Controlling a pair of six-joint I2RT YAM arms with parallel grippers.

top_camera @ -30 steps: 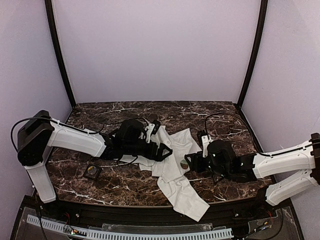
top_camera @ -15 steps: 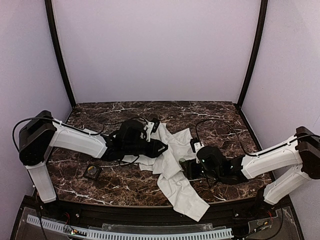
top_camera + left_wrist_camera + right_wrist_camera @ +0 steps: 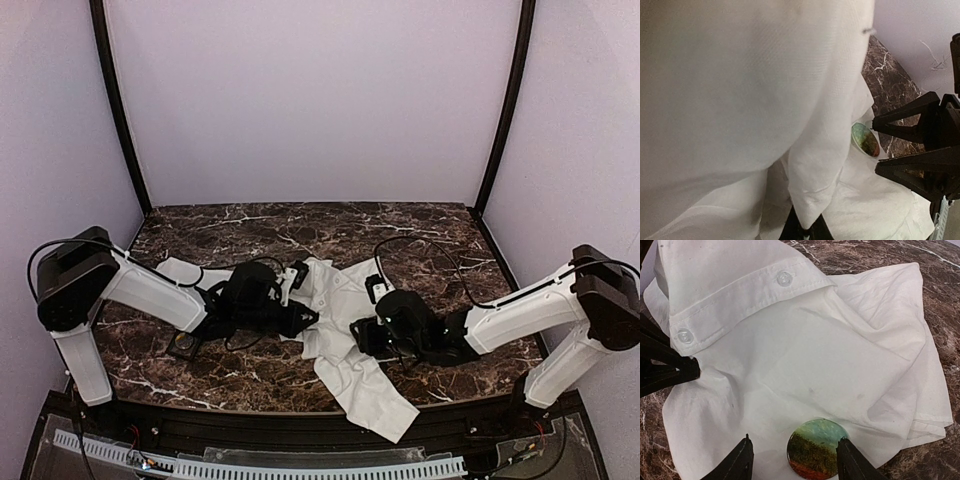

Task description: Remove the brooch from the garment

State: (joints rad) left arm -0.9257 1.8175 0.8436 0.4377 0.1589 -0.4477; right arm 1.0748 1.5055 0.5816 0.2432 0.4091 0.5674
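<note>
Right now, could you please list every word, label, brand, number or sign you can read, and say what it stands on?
None: no readable text in any view.
The brooch carries only a green-and-rust picture, no lettering.
The shirt, its buttons and the marble table are unmarked.
The black tray is too small to tell.

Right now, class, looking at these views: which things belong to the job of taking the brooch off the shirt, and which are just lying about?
Belong to the job:
- brooch, on the cloth
- shirt
- left pincer, shut on a fold of the shirt
- right pincer, open astride the brooch

Just lying about:
- small black tray
- marble table
</note>
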